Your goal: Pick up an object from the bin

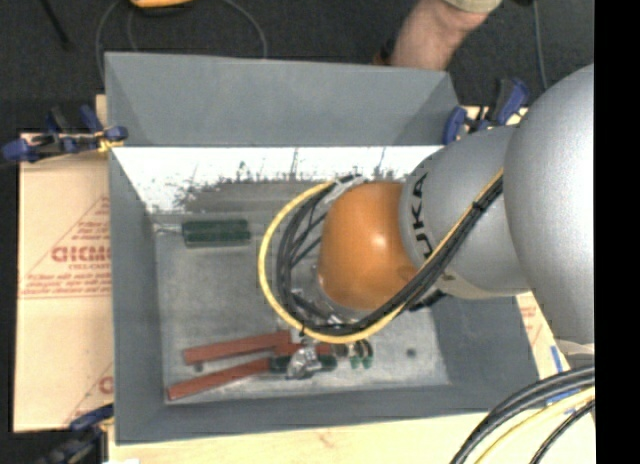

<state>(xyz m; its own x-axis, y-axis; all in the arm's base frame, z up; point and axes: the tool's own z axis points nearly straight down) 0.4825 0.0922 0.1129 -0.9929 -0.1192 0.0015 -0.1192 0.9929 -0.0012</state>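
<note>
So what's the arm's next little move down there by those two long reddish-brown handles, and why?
Probably a slight drop straight down. The gripper sits at the right end of the long reddish-brown two-handled tool, lying flat by the near wall of the grey metal bin; its grip is hard to make out. The dark green rectangular block lies well clear, far left.

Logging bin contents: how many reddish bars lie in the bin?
2: upper bar and lower bar, side by side in the bin's lower left. The arm may hide others.
</note>
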